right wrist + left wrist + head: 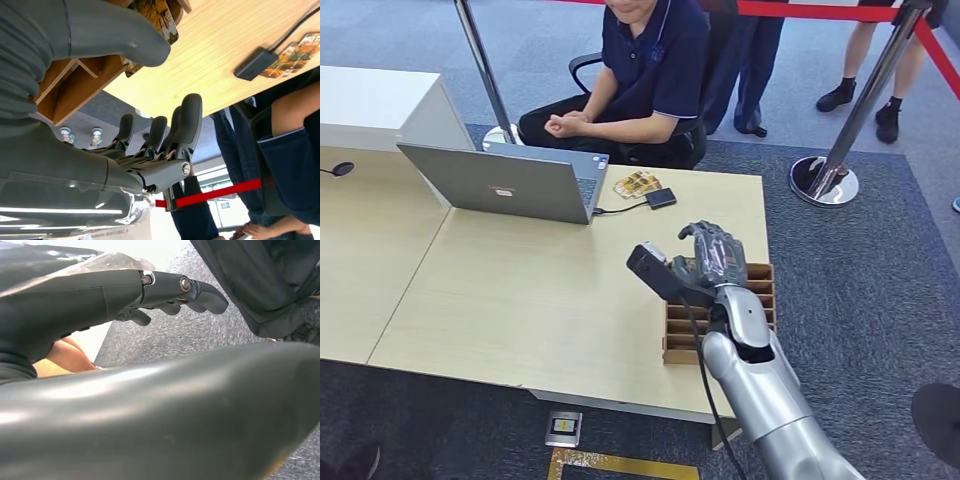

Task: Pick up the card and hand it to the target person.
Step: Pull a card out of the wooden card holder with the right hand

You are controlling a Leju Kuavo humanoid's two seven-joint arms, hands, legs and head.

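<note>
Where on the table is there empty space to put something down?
The biggest bare patch is the light wood of the table between the laptop and the near edge, left of the right hand. It is crowded at the far edge by the seated person, where the cards and a small black box lie, and around the wooden card holder.

Light: bright, even indoor light on the pale wooden table (546, 290); shadows soft and faint.
Glare: white streaks on the left wrist view's rounded dark-grey cover (158, 410); blown-out white background.
Focus: head view sharp; close parts in both wrist views blurred.
</note>
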